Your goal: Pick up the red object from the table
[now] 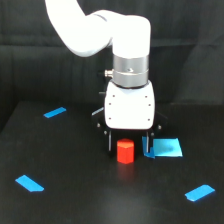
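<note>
Black curtain [30, 60] hangs behind w/ soft vertical folds — fills the whole backdrop. Light even, dim — no hard shadows. No walls or windows visible.

Smooth, glossy white plastic on the arm [85, 30] and on the boxy housing [129, 106] above the fingers, with soft highlights along the curves. Brushed, satin grey metal on the ring [130, 70] between arm and housing. Matt black on the fingers [108, 141], material hard to tell. Between the fingers, a red block [125, 151], smooth and evenly coloured, plastic-looking, faintly shiny on top. Under the fingers, a flat, slightly glossy black table [75, 200], with a faint sheen. Beside the fingers and further out, thin blue tape pieces [166, 147], smooth with a slight sheen. Behind the fingers, a dull black cloth curtain [30, 65], softly folded.
</note>
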{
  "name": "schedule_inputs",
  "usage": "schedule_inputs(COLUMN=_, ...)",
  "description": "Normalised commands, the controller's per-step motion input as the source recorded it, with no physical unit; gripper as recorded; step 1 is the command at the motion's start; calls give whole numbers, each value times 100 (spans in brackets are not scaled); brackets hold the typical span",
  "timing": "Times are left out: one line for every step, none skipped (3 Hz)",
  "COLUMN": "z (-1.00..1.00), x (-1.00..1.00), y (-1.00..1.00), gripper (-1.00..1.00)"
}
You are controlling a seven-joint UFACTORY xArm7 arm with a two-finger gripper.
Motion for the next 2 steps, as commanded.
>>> schedule_inputs(z=4, x=5, y=0, gripper=42)
schedule_inputs(z=-8, x=-5, y=-9, gripper=24)
